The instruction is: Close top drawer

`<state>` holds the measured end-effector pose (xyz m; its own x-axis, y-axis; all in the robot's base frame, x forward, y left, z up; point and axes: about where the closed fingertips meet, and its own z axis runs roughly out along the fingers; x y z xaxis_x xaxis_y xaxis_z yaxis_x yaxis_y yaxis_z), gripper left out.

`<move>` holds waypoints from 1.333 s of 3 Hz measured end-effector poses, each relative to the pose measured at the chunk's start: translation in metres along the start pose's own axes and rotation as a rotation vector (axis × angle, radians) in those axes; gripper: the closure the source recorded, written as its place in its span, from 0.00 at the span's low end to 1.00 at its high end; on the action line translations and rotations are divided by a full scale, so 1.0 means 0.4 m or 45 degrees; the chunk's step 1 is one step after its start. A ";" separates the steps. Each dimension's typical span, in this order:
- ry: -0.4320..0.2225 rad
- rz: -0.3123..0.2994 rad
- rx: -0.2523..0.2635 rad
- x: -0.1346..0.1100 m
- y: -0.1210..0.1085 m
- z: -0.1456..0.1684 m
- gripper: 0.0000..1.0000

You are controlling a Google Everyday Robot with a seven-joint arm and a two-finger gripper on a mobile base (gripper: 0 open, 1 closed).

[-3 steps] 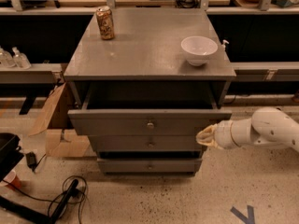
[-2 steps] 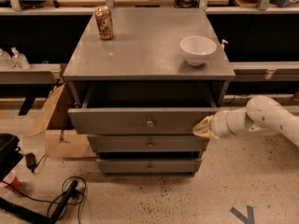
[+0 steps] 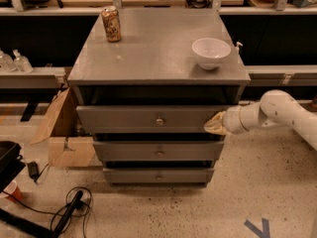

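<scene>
Top drawer (image 3: 124,119) stands slightly pulled out under the grey counter (image 3: 153,53), which carries a can (image 3: 111,24), label unreadable, and a white bowl (image 3: 211,52). At the drawer front's right end the tool (image 3: 215,124) touches it, jaws closed.

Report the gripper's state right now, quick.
Gripper: at the right end of the top drawer front, which is partly pulled out. The gripper is closed.
</scene>
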<state>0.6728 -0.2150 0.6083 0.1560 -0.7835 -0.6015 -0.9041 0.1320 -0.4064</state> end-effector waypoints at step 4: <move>0.048 -0.005 0.085 -0.008 -0.044 -0.104 1.00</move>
<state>0.6715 -0.2399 0.6460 0.1433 -0.8064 -0.5738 -0.8748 0.1679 -0.4544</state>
